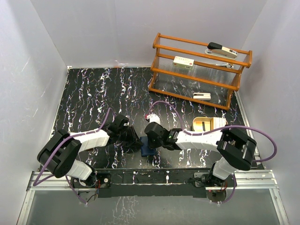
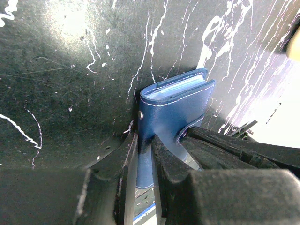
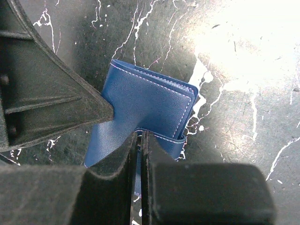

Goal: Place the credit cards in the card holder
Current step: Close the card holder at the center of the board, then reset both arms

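Note:
The card holder point(image 1: 147, 150), a dark blue folded wallet, sits between both arms at the table's near middle. My left gripper point(image 1: 135, 142) is shut on the folded wallet itself; in the left wrist view the gripper point(image 2: 144, 143) pinches the wallet's left edge. My right gripper point(image 1: 153, 139) is shut on the edge of the wallet's outer pocket; the right wrist view shows the gripper point(image 3: 139, 137) closed on that edge on the wallet's face. Pale edges point(image 2: 180, 86) show between the covers; I cannot tell if they are credit cards. No loose card is in view.
A beige shallow tray point(image 1: 205, 124) lies right of the right gripper. A wooden rack point(image 1: 199, 70) stands at the back right with white block devices point(image 1: 183, 62) on its shelves. White walls close in the black marbled table point(image 1: 93, 93).

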You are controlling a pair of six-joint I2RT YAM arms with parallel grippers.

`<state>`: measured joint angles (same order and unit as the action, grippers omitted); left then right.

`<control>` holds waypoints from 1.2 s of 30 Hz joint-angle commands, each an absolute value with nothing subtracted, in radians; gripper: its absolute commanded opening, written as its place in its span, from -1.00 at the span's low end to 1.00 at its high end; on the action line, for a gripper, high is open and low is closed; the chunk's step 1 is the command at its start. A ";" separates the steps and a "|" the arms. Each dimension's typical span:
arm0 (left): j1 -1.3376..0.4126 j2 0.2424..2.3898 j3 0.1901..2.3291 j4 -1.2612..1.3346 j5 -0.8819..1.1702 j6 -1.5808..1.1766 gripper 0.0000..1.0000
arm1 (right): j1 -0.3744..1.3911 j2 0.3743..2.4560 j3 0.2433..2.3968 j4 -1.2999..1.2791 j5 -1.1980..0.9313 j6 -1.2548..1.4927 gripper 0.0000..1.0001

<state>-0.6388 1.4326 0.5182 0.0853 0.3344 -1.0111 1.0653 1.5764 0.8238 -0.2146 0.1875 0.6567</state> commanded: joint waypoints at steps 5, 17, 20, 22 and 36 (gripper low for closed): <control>-0.644 1.420 0.555 0.058 0.334 -1.018 -0.71 | 1.129 1.693 0.788 -0.361 0.183 0.690 -1.00; -0.644 1.255 0.675 -0.167 0.233 -0.962 -0.23 | 1.105 1.551 1.019 -0.549 0.371 0.649 -0.56; -0.644 1.170 0.715 -0.240 0.196 -0.945 -0.13 | 1.103 1.484 1.054 -0.581 0.400 0.652 -0.33; -0.645 1.116 0.747 -0.293 0.166 -0.920 -0.08 | 1.103 1.439 1.066 -0.603 0.418 0.663 -0.22; -0.644 0.862 1.096 -0.692 -0.021 -0.747 0.97 | 1.103 1.077 1.202 -0.743 0.523 0.732 0.96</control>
